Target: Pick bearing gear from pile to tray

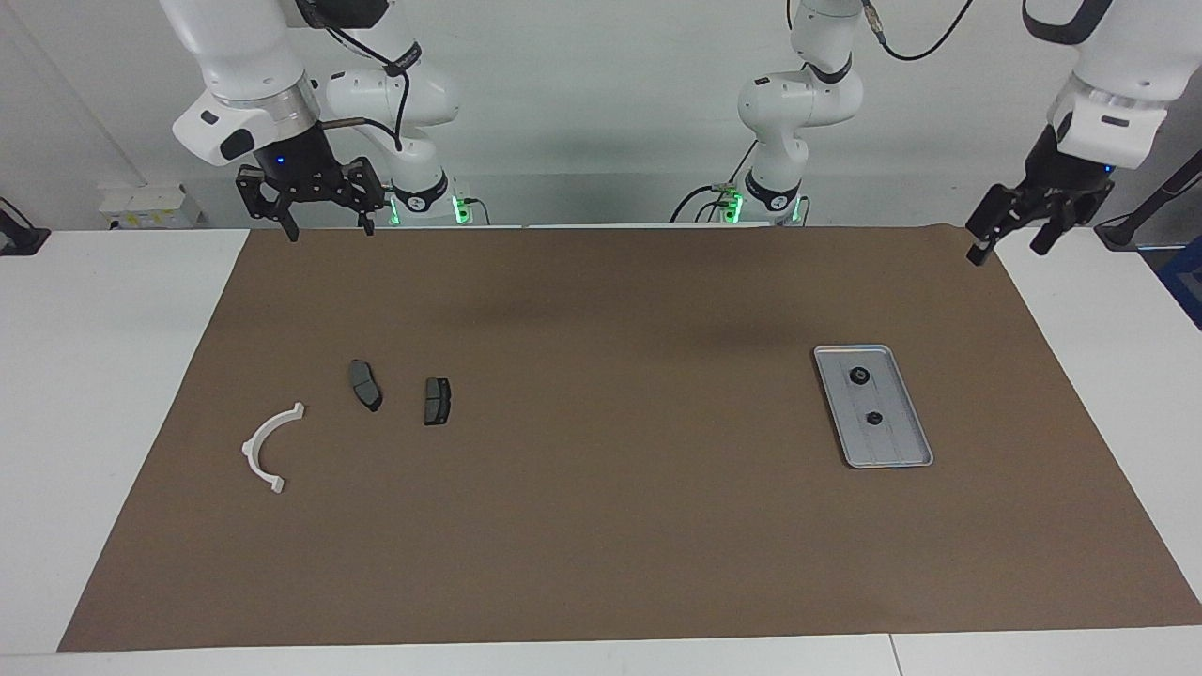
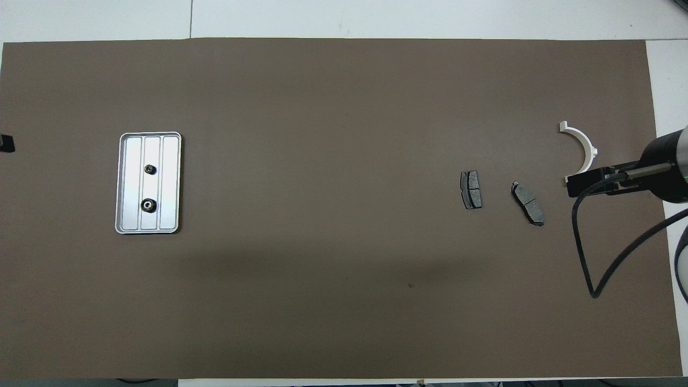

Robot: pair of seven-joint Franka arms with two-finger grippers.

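The silver tray (image 1: 897, 441) (image 2: 169, 156) lies on the brown mat toward the left arm's end. Two small black bearing gears lie in it, one (image 1: 857, 376) (image 2: 151, 170) farther from the robots than the other (image 1: 873, 418) (image 2: 147, 205). The pile sits toward the right arm's end: a white arc (image 1: 268, 451) (image 2: 580, 142) and two dark brake pads (image 1: 365, 384) (image 1: 437, 401). My left gripper (image 1: 1009, 246) hangs open and empty, high over the mat's left edge. My right gripper (image 1: 331, 230) (image 2: 578, 183) waits open over the mat's right end.
The brown mat (image 1: 601, 526) covers most of the white table (image 1: 103, 376). The right arm's black cable (image 2: 591, 258) loops above the mat beside the brake pads (image 2: 471, 189) (image 2: 528, 202).
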